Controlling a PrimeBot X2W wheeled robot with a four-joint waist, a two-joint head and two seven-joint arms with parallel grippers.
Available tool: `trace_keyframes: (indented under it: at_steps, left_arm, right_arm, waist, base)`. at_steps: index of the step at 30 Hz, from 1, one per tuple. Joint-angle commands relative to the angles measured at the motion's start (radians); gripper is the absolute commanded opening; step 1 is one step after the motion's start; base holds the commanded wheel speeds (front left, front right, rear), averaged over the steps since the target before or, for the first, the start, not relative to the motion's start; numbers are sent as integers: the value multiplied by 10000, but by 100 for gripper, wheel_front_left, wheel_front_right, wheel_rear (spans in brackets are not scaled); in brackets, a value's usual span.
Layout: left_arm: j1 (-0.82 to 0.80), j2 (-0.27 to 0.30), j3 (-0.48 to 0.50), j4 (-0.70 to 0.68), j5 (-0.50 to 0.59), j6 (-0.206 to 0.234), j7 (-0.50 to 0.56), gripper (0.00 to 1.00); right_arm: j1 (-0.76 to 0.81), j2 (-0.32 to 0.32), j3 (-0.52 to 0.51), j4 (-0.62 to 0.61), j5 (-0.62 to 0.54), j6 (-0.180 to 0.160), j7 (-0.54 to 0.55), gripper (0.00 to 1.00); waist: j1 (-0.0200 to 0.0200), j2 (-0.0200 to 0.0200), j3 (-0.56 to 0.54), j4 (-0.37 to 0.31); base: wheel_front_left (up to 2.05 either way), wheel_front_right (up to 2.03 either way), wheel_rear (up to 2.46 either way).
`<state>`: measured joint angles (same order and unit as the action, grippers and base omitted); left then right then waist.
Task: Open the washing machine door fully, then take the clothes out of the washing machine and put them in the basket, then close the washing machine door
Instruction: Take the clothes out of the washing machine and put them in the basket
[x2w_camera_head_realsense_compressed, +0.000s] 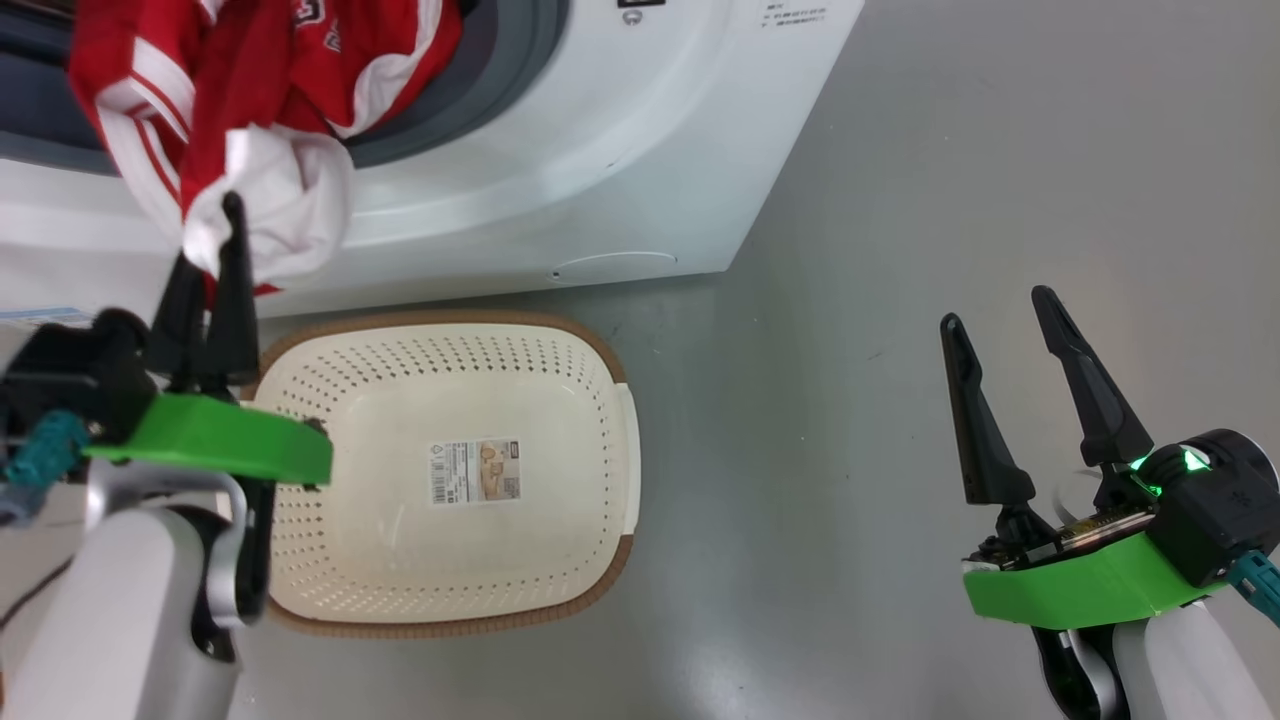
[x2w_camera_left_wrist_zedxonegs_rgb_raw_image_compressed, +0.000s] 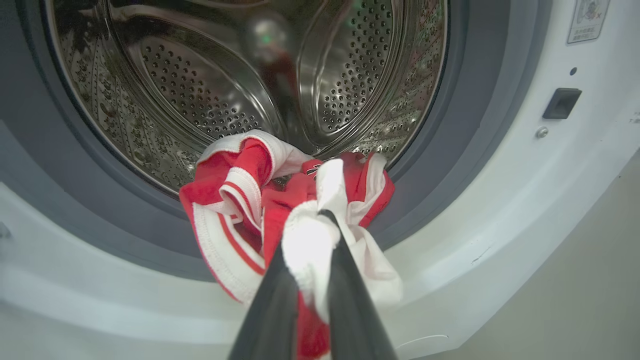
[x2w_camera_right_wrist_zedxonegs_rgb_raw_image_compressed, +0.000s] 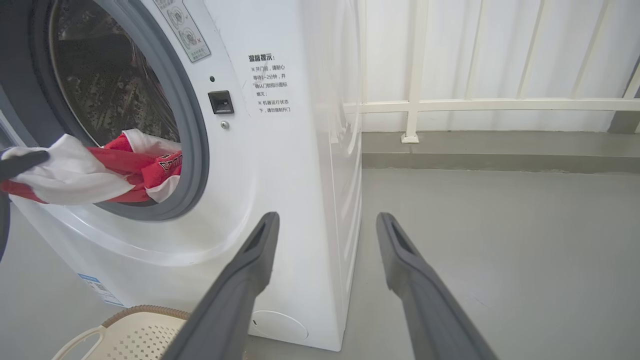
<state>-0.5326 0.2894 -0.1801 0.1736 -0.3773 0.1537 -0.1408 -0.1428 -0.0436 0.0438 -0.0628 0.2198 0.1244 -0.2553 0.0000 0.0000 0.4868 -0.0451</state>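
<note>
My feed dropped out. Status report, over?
Left gripper shut on the clothes, which hang partway out of the washing machine. Right gripper open, idle. Basket below, no clothes in it. Path looks clear.

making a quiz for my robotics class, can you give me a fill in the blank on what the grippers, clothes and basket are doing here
1. The left gripper has its jaws shut on a ____ fold of the clothes.
2. The right gripper has its jaws ____ and holds nothing.
3. The basket has ____ clothes in it.
4. The basket stands on the floor in front of the ____.

Missing words: white; open; no; washing machine.
</note>
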Motion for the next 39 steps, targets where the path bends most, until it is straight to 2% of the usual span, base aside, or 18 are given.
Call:
trace_keyframes:
  at_steps: [1,17,28,33,39]
  left_arm:
    - [277,276,252,-500,137,127,70,0]
    - [1883,101,30,-2312,-29,617,527,0]
    - [2753,-409,-653,-3263,-235,764,985,0]
    - [2912,-579,-991,-3110,-334,705,1216,0]
    - [2688,-785,-1123,-1992,-597,494,1154,0]
  right_arm:
    - [182,-66,174,-265,88,63,-65,100]
    - [364,-66,-42,-278,209,63,-65,100]
    - [508,-66,-89,-327,267,63,-65,100]
    - [495,-66,-48,-412,253,63,-65,100]
    - [383,-66,-18,-454,267,63,-65,100]
  waist:
    - [0,0,-100,58]
    - [0,0,-792,293]
    - [0,0,-1067,429]
    - [0,0,-890,402]
    - [0,0,-547,318]
  base:
    - [0,0,0]
    - [0,0,0]
    - [0,0,0]
    - [0,0,0]
    - [0,0,0]
